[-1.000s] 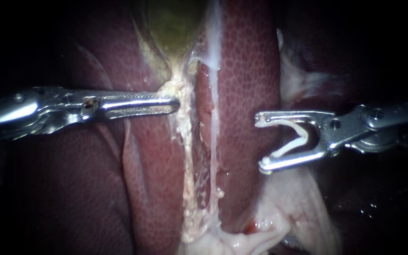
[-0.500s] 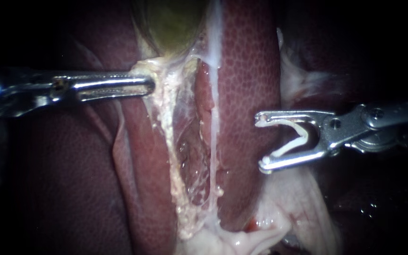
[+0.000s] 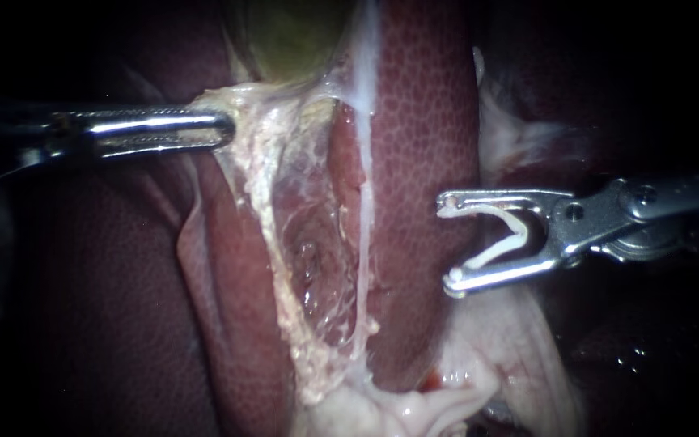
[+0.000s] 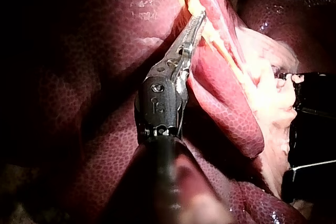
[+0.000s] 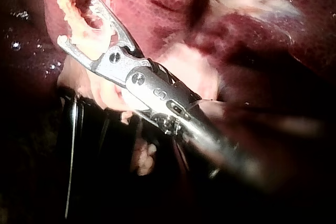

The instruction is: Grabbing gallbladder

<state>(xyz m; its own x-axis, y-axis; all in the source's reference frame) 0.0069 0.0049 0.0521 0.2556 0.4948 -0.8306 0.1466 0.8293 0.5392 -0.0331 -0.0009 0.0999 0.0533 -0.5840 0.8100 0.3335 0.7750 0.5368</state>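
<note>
Traction looks to be the step in hand. The left instrument's end effector [image 3: 224, 129] is pressed together on a tag of pale tissue [image 3: 264, 121] at the gallbladder's lower end, pinching it from both sides. That tag is drawn taut, sideways and away from the gallbladder [image 3: 293, 40], and fans out into a thin, glistening sheet [image 3: 309, 235] running down from it. The gallbladder itself, a greenish-yellow sac, sits just up and across from the closed jaws, not between them; only its pale fringe is in the grip. Dark red, mottled liver [image 3: 422, 121] flanks the gallbladder on either side.

Well apart from the gallbladder, beyond that liver lobe, the right instrument's end effector [image 3: 446, 240] hangs with its jaws spread wide. Each jaw touches one leg of a white clip [image 3: 507, 231] held between them. It appears to touch no tissue.

To my eye the grab is made and the pull is under way. The next move calls for a firm grip and an even, gentle tension, since so thin a sheet could tear. If the sac proper is wanted, a fresh bite nearer the gallbladder would be needed.
</note>
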